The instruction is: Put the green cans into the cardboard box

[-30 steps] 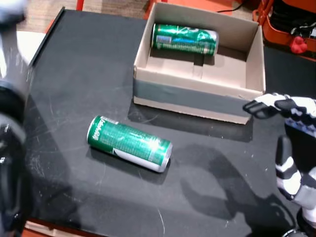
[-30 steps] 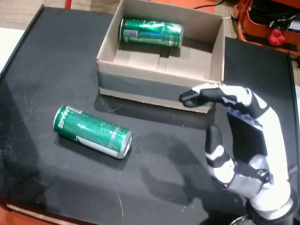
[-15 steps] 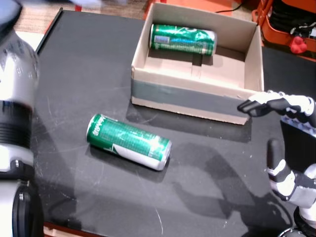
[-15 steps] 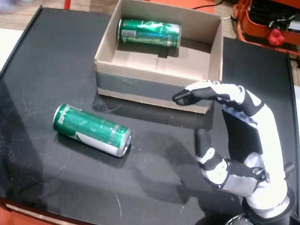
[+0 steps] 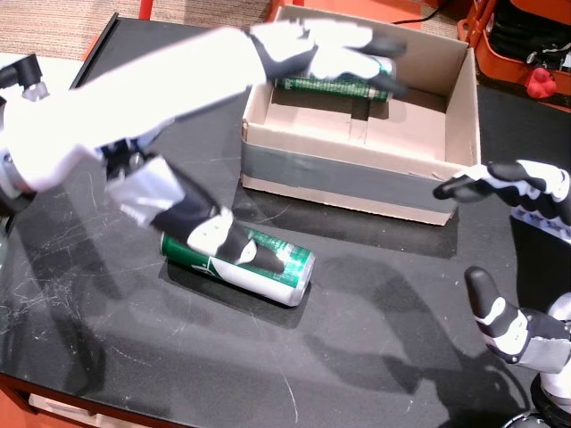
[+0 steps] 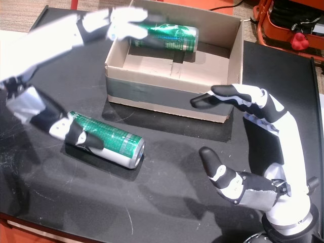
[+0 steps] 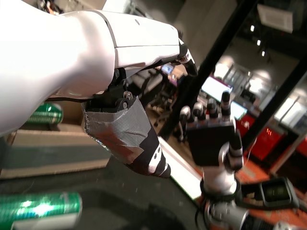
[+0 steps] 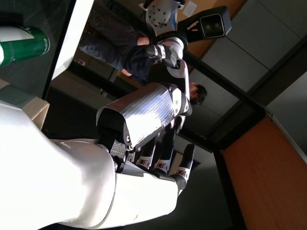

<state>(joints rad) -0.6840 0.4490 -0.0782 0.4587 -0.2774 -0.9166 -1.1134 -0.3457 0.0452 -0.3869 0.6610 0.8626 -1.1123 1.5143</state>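
Observation:
One green can point(image 5: 277, 263) lies on its side on the black table point(image 5: 375, 321), seen in both head views point(image 6: 114, 147). My left hand point(image 5: 116, 125) is open and motion-blurred above it. Its thumb point(image 5: 201, 227) lies over the can's left end, while the fingers point(image 5: 312, 45) stretch over the cardboard box point(image 5: 357, 174). A second green can point(image 6: 172, 38) lies inside the box point(image 6: 162, 98) at its far wall. My right hand point(image 6: 263, 147) hovers open at the right, holding nothing. The left wrist view shows the table can point(image 7: 38, 213) below the thumb point(image 7: 129, 141).
Orange equipment point(image 5: 526, 40) with a red knob point(image 5: 538, 82) stands past the table's far right corner. The table's left edge point(image 6: 23, 43) borders a pale floor. A person point(image 8: 120, 52) shows in the right wrist view's background.
My left arm has swung in from the left, its hand now spread over the table can and the box. The right hand's thumb has stayed apart from its fingers. Cans and box stayed put.

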